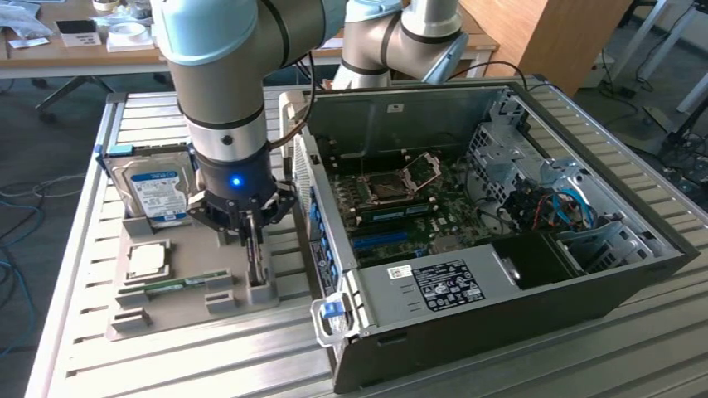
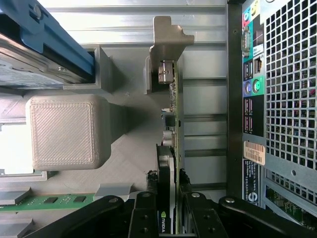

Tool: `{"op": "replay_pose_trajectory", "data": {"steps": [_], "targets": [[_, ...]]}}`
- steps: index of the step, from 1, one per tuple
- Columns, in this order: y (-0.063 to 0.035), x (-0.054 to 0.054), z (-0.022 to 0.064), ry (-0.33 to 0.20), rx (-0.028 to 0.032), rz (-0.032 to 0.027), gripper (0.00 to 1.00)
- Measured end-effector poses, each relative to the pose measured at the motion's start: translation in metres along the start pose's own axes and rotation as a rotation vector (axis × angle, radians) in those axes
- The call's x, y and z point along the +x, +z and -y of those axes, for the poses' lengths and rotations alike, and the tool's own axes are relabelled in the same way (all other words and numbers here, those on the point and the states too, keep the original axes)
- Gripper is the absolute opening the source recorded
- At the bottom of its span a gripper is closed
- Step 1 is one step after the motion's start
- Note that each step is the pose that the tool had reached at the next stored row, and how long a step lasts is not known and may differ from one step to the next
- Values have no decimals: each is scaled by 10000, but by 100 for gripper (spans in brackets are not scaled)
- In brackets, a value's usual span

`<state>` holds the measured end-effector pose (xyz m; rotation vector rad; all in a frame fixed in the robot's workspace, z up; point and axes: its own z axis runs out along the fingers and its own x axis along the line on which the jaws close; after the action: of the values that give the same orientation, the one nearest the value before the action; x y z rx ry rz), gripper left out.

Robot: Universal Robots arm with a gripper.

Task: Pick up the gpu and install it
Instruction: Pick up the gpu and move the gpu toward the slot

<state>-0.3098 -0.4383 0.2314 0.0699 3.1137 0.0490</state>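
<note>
The gpu (image 2: 174,119) stands on edge in a slot of the grey holder tray (image 1: 182,323), with its green board and black cooler seen edge-on. Its silver bracket end rests in a grey post (image 2: 166,37). My gripper (image 2: 168,203) hangs straight down over the card, and its black fingers (image 2: 146,210) press against both faces of it. In the exterior view the gripper (image 1: 250,230) sits low over the gpu (image 1: 258,267), just to the exterior view's left of the open computer case (image 1: 487,274). The card still rests in the holder.
On the tray are a silver hard drive with a blue label (image 1: 155,189), a square processor (image 1: 147,259) and a green memory stick (image 1: 177,284). The case's motherboard (image 1: 404,203) lies exposed. Its rear panel (image 2: 277,99) is close beside the card. A slatted metal table (image 1: 221,365) carries everything.
</note>
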Motion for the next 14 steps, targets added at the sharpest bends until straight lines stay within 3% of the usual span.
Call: {"op": "replay_pose_trajectory", "data": {"steps": [14], "targets": [[0,0,0,-102,-5,-1,27]]}}
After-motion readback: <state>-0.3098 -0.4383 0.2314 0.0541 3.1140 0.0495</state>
